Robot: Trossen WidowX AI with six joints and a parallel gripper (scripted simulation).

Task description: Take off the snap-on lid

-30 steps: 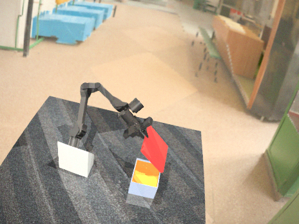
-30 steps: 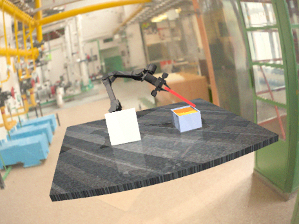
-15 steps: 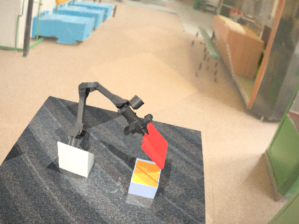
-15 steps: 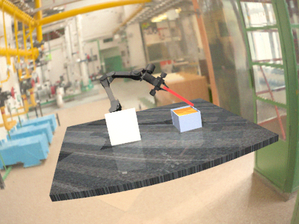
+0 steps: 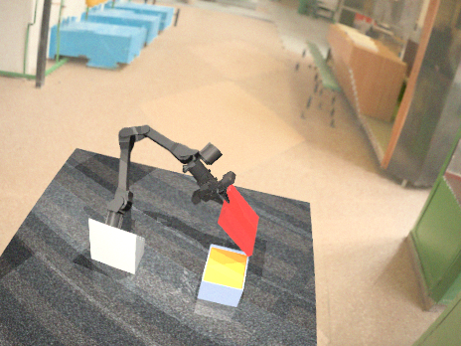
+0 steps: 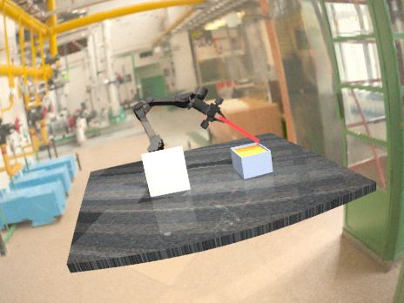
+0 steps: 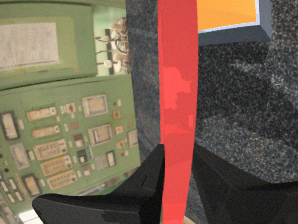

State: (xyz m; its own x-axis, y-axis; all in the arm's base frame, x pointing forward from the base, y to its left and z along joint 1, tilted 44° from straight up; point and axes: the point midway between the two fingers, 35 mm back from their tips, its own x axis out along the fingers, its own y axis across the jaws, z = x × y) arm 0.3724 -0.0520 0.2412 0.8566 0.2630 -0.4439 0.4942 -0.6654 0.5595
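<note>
Top view: your gripper [image 5: 227, 193] [image 6: 219, 117] [image 7: 176, 148] is clamped on the red lid [image 5: 239, 221] [image 6: 239, 129] [image 7: 178, 95], fingers on opposite faces near one end. The lid is off the storage box [image 5: 221, 292] [image 6: 254, 165] [image 7: 235, 36] and held tilted above the table [image 5: 169, 298] [image 6: 209, 213] [image 7: 240, 120], its far end sloping down toward 5 o'clock from your fingers. That low end shows near the box's 1 o'clock corner; contact cannot be told. The box sits upright on the table, open, yellow-orange inside. At 9 to 10 o'clock of the box, well apart, you have a white panel [image 5: 113, 246] [image 6: 166, 171] standing on edge beside the arm's base.
</note>
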